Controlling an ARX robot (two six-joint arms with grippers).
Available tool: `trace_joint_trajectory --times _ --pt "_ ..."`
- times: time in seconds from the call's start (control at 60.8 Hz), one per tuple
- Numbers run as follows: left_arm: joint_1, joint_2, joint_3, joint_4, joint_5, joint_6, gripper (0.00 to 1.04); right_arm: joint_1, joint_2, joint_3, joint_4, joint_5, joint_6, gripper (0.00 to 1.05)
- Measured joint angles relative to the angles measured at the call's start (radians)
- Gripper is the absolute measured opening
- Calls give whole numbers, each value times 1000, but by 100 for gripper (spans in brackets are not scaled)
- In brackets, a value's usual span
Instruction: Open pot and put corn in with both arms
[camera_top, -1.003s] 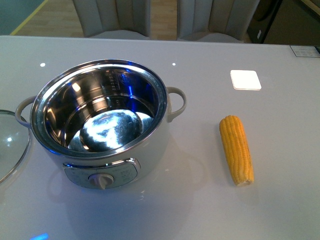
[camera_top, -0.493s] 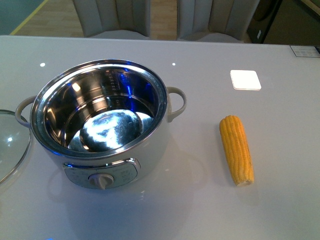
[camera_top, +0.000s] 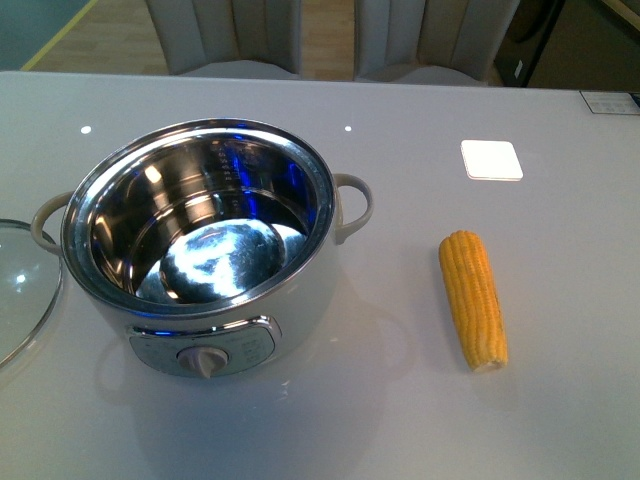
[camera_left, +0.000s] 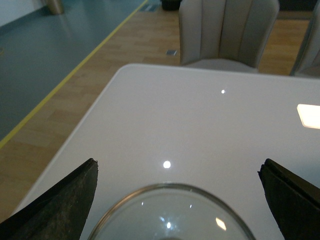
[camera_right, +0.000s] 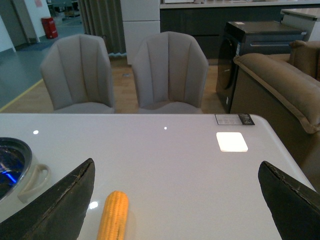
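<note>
Left claw (camera_left: 179, 165) gapes wide over glass lid (camera_left: 170, 215), right claw (camera_right: 176, 164) likewise gapes near corn (camera_top: 473, 298), lying at 3 o'clock of uncovered pot (camera_top: 305, 300) on surface (camera_top: 400, 420).

pot (camera_top: 215, 265): cream-white, uncovered, steel bowl empty | corn (camera_top: 473, 298): lying right, apart

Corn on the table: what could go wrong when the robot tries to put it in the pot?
1. The corn is round and lies on a shiny table, so it might roll or slip when the open right end effector pinches it.
2. The glass lid lies close beside the pot, near the open left end effector; a careless move could knock it.
</note>
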Motion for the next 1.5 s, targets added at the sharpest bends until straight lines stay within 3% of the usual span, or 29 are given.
trace_joint_trajectory --times 0.329,0.46,0.477,0.707,0.789,0.822,0.888,1.25,1.316,1.381,1.497 --pt "-4 -7 -7 4 8 -23 97 0 0 0 0 0 0 96" --pt "-25 -3 -62 146 64 -56 73 0 0 0 0 0 0 96" --pt "-31 -6 -73 160 64 -57 66 0 0 0 0 0 0 96" --pt "-44 -7 -95 165 63 -57 24 0 0 0 0 0 0 96" --pt "-145 -171 -232 129 -99 -100 8 0 -2 0 0 1 0 96" --pt "-201 -271 -302 109 -113 -109 3 0 0 0 0 0 0 96" --pt "-304 -521 -422 38 -132 -116 3 0 -2 0 -1 -6 0 96" --pt "-402 -986 -469 -320 -251 -128 3 0 -2 0 -2 0 0 96" --pt "-418 -1096 -468 -451 -263 -128 3 0 -2 0 -2 1 0 96" --pt "-478 -1187 -468 -541 -342 -129 3 0 -2 0 -2 1 0 96" --pt "-510 -1284 -468 -621 -354 -129 3 0 -2 0 -2 0 0 96"
